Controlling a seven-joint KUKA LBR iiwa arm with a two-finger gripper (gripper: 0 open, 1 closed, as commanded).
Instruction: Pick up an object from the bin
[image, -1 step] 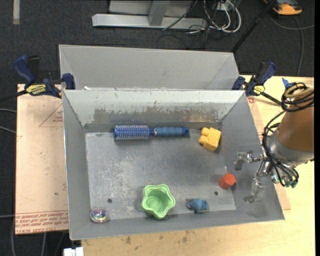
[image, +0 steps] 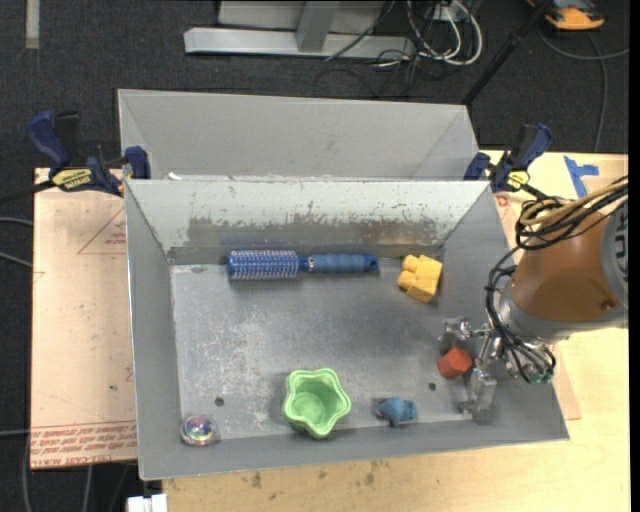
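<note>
Pincer (image: 474, 385), state we cannot tell, beside a small red plastic lump (image: 456, 364) right of the green scalloped cup (image: 317, 402) — likely light, rigid; grip its middle.

A dark speckled carpet floor (image: 70, 60) lies all around, a pale wooden bench (image: 600, 470) shows at the lower right, and at the top edge the flat grey metal foot of a stand (image: 270, 40) rests on the floor with loose cables (image: 440, 35) just beside it.

Arm (image: 565, 278) hangs low (from right).
</note>
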